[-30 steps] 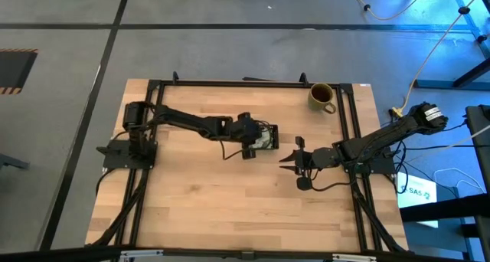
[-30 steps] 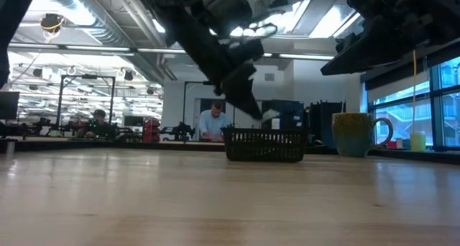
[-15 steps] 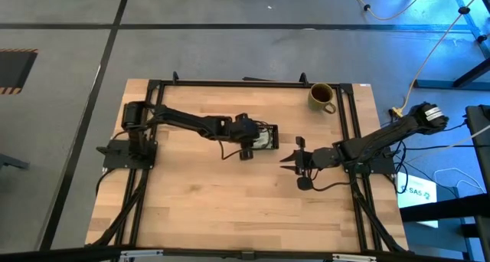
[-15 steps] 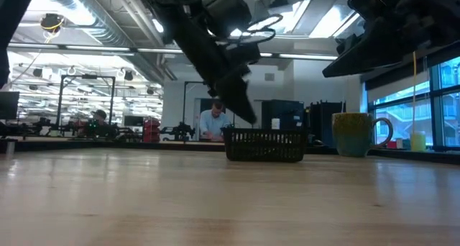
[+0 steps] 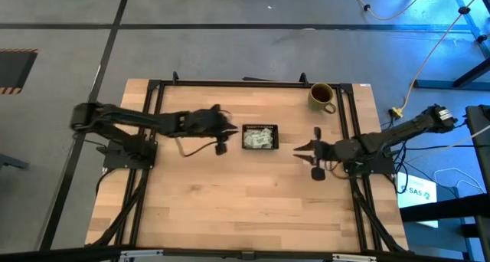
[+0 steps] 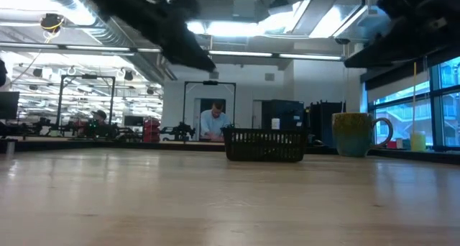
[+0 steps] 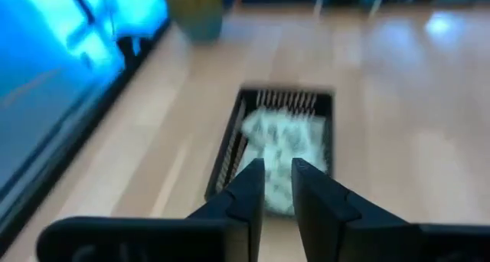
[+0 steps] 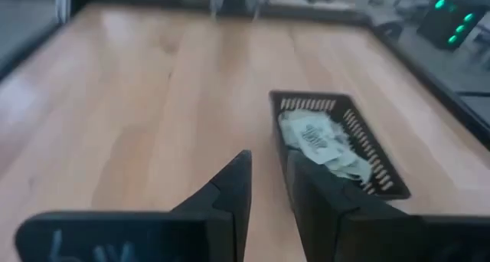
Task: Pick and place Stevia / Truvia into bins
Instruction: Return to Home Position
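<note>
- Stevia packets (image 5: 259,140): one pale heap, all inside the tray; single packets overlap, so the count cannot be told; none seen on the bare wood.
- Black tray (image 5: 259,127): one, near the middle of the table (image 5: 230,208), between the two grippers.
- Left gripper (image 5: 230,129): just beside the tray on the left arm's side, apart from it and above the table; fingers (image 7: 249,191) drawn close with a narrow slit, holding nothing.
- Right gripper (image 5: 297,147): near the tray's other side, apart from it; fingers (image 8: 233,181) likewise nearly together, holding nothing.
- Mug (image 5: 321,96): one, olive-yellow, upright at the far edge, well apart from the tray.
- Two people (image 6: 213,124) in the room behind.
</note>
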`<state>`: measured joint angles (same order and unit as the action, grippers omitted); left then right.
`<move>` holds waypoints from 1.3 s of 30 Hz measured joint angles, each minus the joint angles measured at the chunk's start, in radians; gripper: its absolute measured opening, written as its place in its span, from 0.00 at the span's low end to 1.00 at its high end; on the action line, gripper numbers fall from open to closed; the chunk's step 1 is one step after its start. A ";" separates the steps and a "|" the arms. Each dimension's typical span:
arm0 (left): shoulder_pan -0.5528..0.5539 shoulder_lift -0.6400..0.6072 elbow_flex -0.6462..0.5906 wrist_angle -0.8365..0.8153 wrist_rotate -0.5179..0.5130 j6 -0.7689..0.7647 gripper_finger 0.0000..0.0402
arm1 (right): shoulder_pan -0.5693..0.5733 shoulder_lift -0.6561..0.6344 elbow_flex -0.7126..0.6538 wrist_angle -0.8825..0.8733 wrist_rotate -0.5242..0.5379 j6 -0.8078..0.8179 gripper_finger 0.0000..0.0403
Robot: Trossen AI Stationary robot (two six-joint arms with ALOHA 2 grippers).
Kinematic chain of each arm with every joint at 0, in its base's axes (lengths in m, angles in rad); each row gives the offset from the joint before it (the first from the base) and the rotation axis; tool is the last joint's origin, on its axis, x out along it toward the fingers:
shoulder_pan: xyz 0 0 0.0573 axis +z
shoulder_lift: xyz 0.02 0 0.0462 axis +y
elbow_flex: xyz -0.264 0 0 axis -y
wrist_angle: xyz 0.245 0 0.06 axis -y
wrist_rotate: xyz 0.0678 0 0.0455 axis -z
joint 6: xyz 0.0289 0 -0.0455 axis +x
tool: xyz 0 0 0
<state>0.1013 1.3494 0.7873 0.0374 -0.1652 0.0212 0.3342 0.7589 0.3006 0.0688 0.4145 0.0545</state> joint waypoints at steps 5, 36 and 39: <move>-0.001 -0.203 -0.245 0.283 0.009 0.039 0.13 | -0.029 -0.235 -0.116 0.061 -0.001 0.016 0.22; -0.001 -0.905 -0.720 0.377 -0.080 -0.010 0.01 | -0.076 -0.757 -0.179 -0.231 -0.006 0.013 0.22; -0.001 -0.962 -0.720 0.312 -0.080 -0.028 0.01 | -0.076 -0.757 -0.179 -0.231 -0.006 0.012 0.22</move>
<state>0.1005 0.3875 0.0669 0.3497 -0.2451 -0.0067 0.2581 0.0017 0.1219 -0.1619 0.4080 0.0669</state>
